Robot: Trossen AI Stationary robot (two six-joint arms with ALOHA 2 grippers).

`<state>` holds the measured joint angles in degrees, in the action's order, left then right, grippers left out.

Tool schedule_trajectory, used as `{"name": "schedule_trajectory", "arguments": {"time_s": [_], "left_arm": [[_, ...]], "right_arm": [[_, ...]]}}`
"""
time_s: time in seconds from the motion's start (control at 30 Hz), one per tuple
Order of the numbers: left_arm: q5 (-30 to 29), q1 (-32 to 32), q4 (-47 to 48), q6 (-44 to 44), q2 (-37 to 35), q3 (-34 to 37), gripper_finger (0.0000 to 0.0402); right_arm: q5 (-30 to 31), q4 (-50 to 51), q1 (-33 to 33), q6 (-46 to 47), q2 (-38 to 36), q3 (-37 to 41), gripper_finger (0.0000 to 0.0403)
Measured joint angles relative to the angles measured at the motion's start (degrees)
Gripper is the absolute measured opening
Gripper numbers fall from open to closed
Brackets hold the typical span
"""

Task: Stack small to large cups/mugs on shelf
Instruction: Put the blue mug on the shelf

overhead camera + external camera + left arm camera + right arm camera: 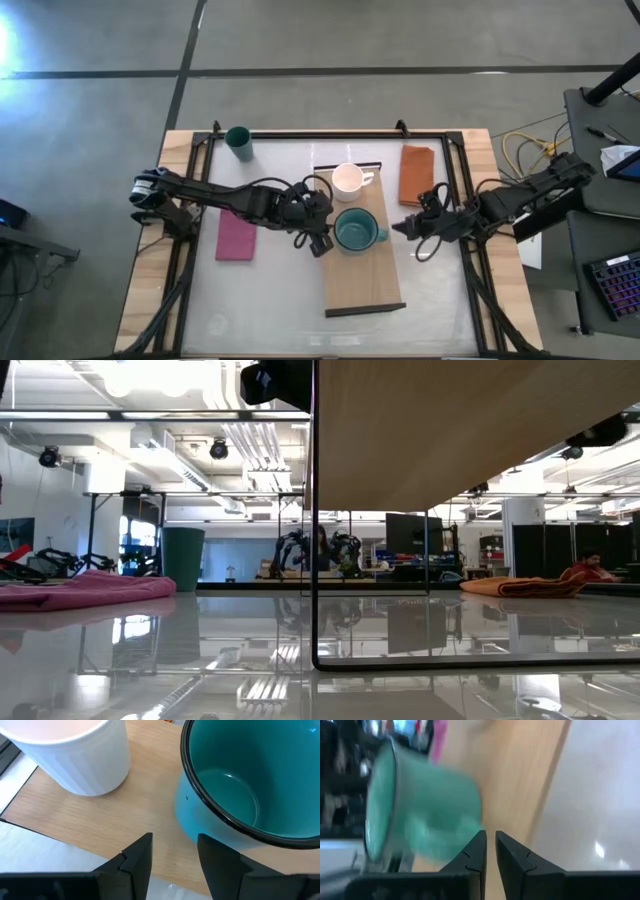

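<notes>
Teal mug (240,785) fills the left wrist view, standing upright on the shelf (365,285) just beside the white mug (348,180), with the left end effector (320,243) at its side, fingers parted and holding nothing. Right end effector (408,226) hovers off the shelf's opposite edge, fingers nearly closed and empty. Far back on the desk (270,300) stands the dark green tumbler (239,143), apart from the shelf.

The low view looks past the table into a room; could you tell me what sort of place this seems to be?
Probably a robotics lab or workshop: other robot arms stand on a far bench, tracks of ceiling lights run overhead, and the floor is bare concrete.
</notes>
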<state>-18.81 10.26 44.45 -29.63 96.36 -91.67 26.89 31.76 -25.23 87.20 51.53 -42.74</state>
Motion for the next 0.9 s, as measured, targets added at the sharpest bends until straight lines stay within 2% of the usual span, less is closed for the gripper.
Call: {"name": "schedule_trajectory", "arguments": {"time_s": [0.1,0.17,0.3,0.5,0.9], "left_arm": [[0.0,0.0,0.1,0.0,0.0,0.2,0.0143],[0.0,0.0,0.1,0.0,0.0,0.2,0.0143],[0.0,0.0,0.1,0.0,0.0,0.2,0.0143],[0.0,0.0,0.0,0.0,0.0,0.2,0.0143],[-1.2,-0.2,-0.5,0.0,0.0,0.2,0.0143]], "right_arm": [[-5.2,1.5,-2.0,2.8,-0.5,0.0,0.0034],[-6.0,0.9,-3.1,4.4,-0.1,0.0,0.0034],[-4.6,-2.7,-3.5,5.5,2.5,0.0,0.0034],[-3.9,-13.6,-2.9,2.6,7.9,0.0,0.0034],[1.3,-17.5,-0.6,2.5,10.0,0.0,0.0034]]}}
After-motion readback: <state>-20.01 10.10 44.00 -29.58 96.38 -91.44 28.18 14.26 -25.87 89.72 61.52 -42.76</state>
